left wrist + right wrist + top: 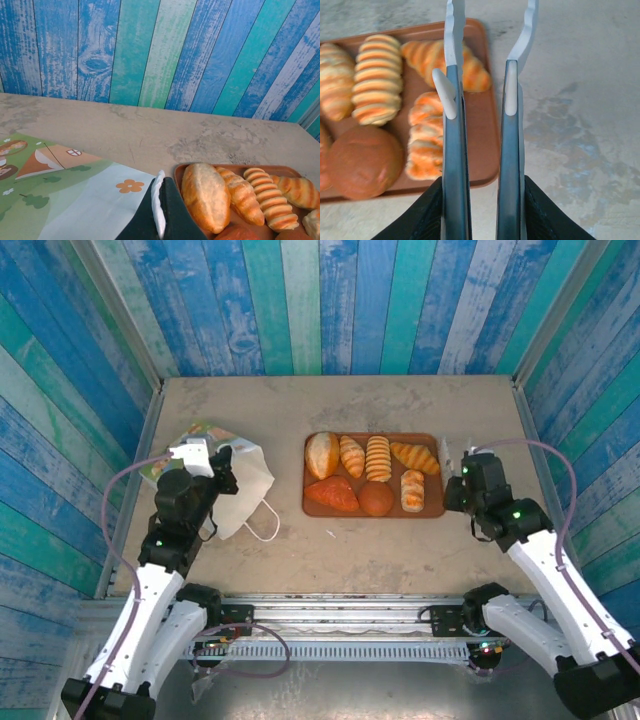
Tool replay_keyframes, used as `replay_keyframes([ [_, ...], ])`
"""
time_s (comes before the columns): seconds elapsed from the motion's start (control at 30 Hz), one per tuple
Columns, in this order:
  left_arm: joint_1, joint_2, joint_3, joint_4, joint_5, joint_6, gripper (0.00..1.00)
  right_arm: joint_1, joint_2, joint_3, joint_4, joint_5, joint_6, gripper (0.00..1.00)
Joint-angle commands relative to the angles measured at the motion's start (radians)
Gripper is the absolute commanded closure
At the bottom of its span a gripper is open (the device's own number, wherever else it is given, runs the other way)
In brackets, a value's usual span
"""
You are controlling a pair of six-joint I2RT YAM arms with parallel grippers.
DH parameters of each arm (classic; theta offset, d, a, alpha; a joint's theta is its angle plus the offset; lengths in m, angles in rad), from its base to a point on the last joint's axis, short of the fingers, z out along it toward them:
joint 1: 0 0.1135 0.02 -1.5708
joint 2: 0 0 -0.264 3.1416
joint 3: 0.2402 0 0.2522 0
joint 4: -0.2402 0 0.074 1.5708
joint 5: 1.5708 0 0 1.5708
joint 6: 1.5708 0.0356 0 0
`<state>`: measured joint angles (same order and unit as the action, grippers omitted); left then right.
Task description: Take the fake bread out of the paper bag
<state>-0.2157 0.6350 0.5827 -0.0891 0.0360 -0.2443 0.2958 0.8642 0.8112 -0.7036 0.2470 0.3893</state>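
Worktop point(340, 550) carries the paper bag point(250, 485) lying flat at left and the brown tray point(437, 497) with the fake bread point(378, 458) lined up on it, so unloading looks done, while the left tool point(159, 200) is held shut above the bag and the right tool point(492, 15) hangs narrowly parted, empty, beside the tray.

No lettering, label or number is legible anywhere; the white paper bag point(75, 200) shows only green-and-orange printed pictures.

I see a mottled beige table point(350, 550), bare stone-like surface with darker blotches. At its left the paper bag point(255, 480) lies flat on its side, one cord handle point(266, 531) trailing toward the near edge; well apart, right of centre, a brown tray point(435, 490) sits flat.
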Motion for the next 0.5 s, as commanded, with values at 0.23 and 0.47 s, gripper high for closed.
replay_keyframes([
  [0.23, 0.004, -0.073, -0.009, 0.015, -0.048, 0.009, 1.0, -0.257, 0.097, -0.024, 0.136, -0.095, -0.11, 0.63],
  [0.47, 0.005, -0.072, -0.007, 0.014, -0.043, 0.003, 1.0, -0.372, 0.167, -0.031, 0.178, -0.168, -0.142, 0.63],
])
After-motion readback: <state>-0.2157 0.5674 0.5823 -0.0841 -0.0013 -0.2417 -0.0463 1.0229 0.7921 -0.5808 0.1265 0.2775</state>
